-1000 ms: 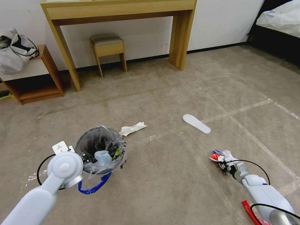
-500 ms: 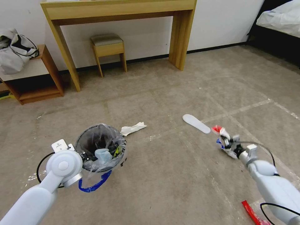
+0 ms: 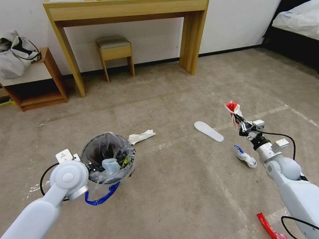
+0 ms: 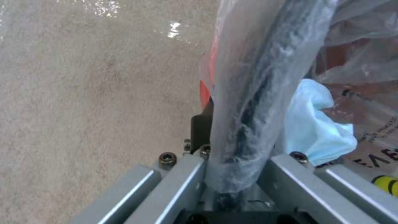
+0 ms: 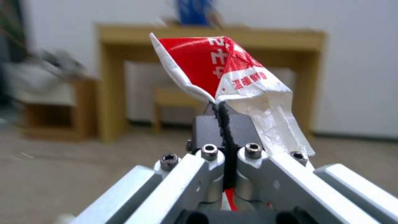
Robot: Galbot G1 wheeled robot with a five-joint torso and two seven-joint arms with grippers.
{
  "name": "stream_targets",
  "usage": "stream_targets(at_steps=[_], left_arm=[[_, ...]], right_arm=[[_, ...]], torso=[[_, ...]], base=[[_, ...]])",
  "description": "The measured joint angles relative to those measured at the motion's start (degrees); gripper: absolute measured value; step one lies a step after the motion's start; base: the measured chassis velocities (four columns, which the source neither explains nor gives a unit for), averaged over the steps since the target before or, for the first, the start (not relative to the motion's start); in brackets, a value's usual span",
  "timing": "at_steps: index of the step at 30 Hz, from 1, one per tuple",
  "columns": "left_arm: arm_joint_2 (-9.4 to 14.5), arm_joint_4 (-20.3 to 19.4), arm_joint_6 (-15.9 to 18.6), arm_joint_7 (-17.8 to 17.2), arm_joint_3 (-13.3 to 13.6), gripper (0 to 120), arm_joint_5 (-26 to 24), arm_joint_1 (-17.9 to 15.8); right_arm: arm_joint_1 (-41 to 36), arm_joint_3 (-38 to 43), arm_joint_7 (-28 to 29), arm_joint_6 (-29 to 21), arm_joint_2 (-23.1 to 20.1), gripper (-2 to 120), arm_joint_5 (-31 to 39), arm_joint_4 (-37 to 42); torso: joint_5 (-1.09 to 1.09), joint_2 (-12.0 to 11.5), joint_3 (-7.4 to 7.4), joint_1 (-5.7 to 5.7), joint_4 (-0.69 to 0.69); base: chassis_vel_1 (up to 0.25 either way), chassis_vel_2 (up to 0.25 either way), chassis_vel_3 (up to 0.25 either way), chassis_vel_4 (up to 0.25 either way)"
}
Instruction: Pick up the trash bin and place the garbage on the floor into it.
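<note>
Left tool (image 4: 232, 174): clamped on the rim of the bin (image 3: 107, 158), holding it just above the floor (image 3: 172, 186).
Right tool (image 3: 240, 122): closed on a red-and-white packet (image 3: 232, 108), raised clear of the floor, right of the bin.
Bin contents: blue mask (image 3: 109, 165), other litter.
Floor: white-and-blue wrapper (image 3: 245, 157), paper (image 3: 141, 136), red wrapper (image 3: 268, 226).

Wooden desk (image 3: 126, 10) with stool (image 3: 115, 49) beneath — side shelf (image 3: 36, 83), grey bag (image 3: 16, 49), bed (image 3: 295, 23).
</note>
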Motion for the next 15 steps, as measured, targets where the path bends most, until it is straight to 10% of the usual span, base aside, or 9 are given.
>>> stream_targets(at_steps=[15], left_arm=[[-0.06, -0.05, -0.48, 1.45, 1.08, 0, -0.11, -0.73]], right_arm=[[3.33, -11.18, -6.9, -3.05, -3.99, 0, 4.53, 17.09]], torso=[[-0.02, 0.0, 0.0, 0.0, 0.0]], base=[[0.0, 0.0, 0.0, 0.0]])
